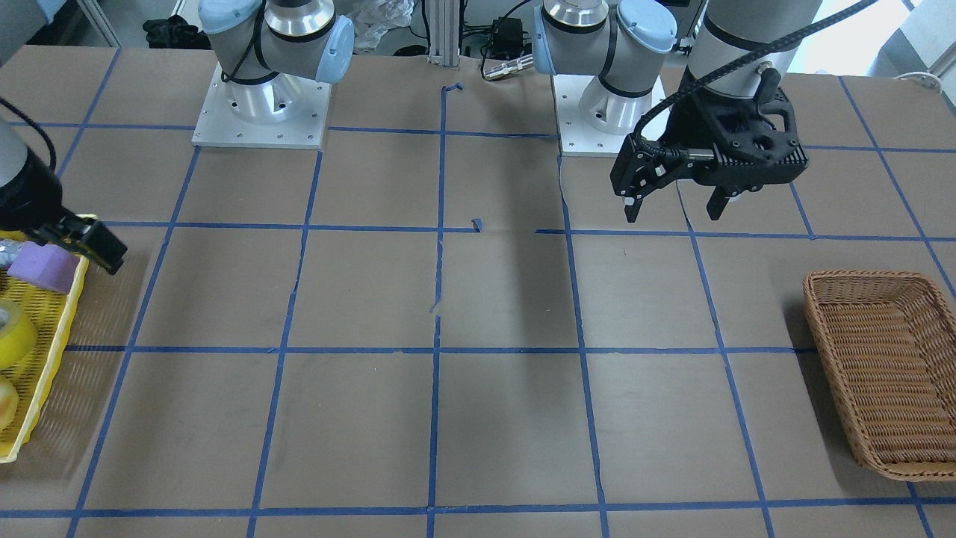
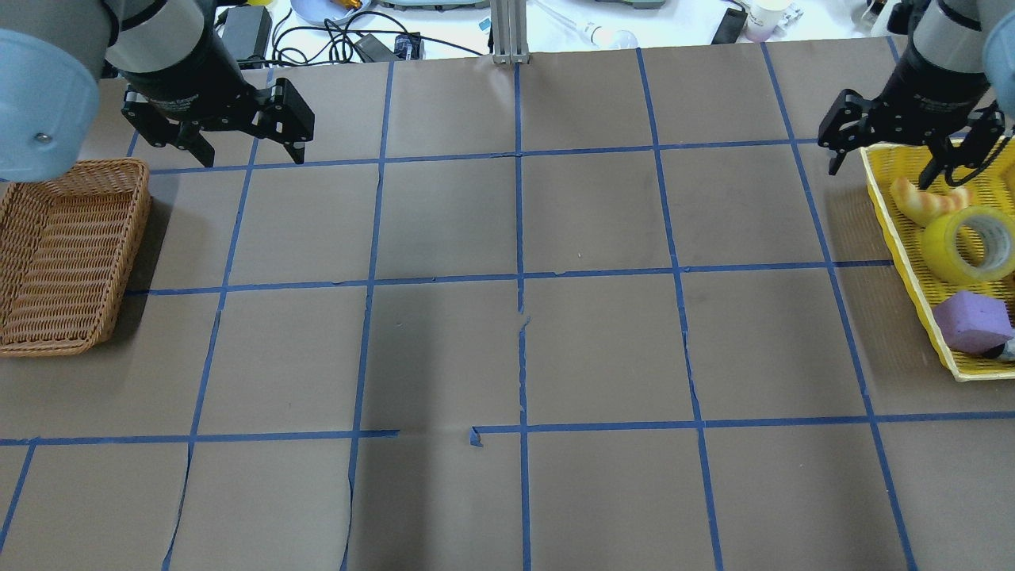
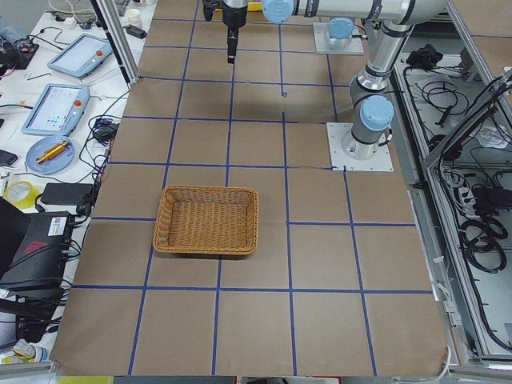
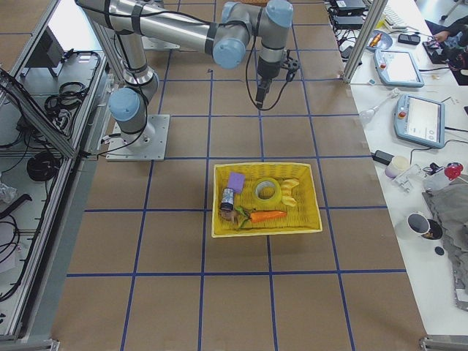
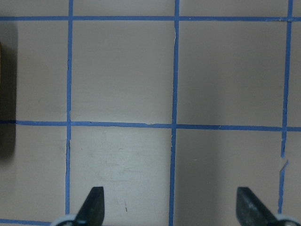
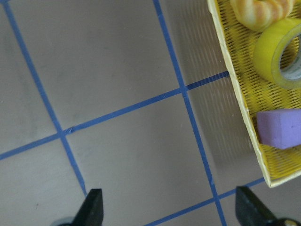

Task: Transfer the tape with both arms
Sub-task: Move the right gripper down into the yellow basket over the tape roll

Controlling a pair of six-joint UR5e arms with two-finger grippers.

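The yellow tape roll [image 2: 963, 242] lies in a yellow tray [image 2: 901, 246] at the table's right end, between a purple block [image 2: 971, 321] and a bread piece [image 2: 920, 204]. It also shows in the right wrist view [image 6: 281, 52] and the exterior right view [image 4: 267, 190]. My right gripper [image 2: 880, 170] is open and empty, and hovers just outside the tray's inner edge, beside the tape. Its fingertips [image 6: 91, 207] frame bare table. My left gripper [image 2: 238, 147] is open and empty, high above the table inward of the basket [image 2: 136, 238]. It also shows in the front view [image 1: 674, 215].
The wicker basket [image 1: 866, 278] is empty at the left end. The tray also holds a carrot [image 4: 267, 216] and a small can [image 4: 227, 199]. Blue tape lines grid the brown table. Both arm bases [image 1: 261, 112] stand on the robot's side.
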